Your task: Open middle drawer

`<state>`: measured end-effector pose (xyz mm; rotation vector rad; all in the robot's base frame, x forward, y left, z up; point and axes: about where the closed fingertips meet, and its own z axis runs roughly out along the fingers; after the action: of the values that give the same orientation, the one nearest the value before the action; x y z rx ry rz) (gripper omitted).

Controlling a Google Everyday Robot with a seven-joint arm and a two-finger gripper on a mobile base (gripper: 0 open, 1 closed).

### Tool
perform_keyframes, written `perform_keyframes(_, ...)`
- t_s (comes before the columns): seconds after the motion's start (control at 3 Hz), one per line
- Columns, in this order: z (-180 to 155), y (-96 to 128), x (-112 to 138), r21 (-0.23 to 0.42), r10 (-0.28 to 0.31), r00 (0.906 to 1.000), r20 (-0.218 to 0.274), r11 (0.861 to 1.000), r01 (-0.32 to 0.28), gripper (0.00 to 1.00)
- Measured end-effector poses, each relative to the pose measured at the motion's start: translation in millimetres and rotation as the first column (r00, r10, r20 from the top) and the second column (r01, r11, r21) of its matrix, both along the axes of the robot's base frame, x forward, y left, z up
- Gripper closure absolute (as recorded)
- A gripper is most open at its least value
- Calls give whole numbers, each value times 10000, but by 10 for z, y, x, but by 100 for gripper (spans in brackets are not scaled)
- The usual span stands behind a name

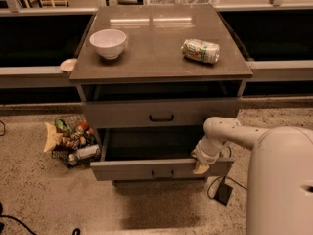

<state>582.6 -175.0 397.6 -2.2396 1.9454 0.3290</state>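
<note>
The middle drawer [146,169] of the grey-brown cabinet is pulled out toward me, with its dark inside showing and a small black bar handle [161,173] at the centre of its front. My gripper [200,165] is at the end of the white arm [222,133]. It sits at the top edge of that drawer's front, right of the handle. The top drawer [161,114] above is further back. The bottom drawer is hidden under the pulled-out one.
A white bowl [107,43] and a can lying on its side [201,51] rest on the cabinet top [156,65]. A wire basket of snacks [71,141] sits on the floor at the left. A black box with a cable [224,191] lies at the right. My white body [281,180] fills the lower right.
</note>
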Motion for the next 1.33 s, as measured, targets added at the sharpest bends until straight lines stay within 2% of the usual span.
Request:
perform_keyframes(0.33, 23, 69, -236, -13, -92, 9998, -165, 10000, 91, 88)
perform_keyframes(0.67, 63, 145, -458, 10, -302, 9992, -258, 9995, 302, 100)
perform_keyframes(1.0, 65, 141, -461, 34, -338, 9991, -246, 9994, 339, 100)
perform_keyframes(1.33, 54, 184, -586, 222, -499, 9982, -318, 9985, 506, 100)
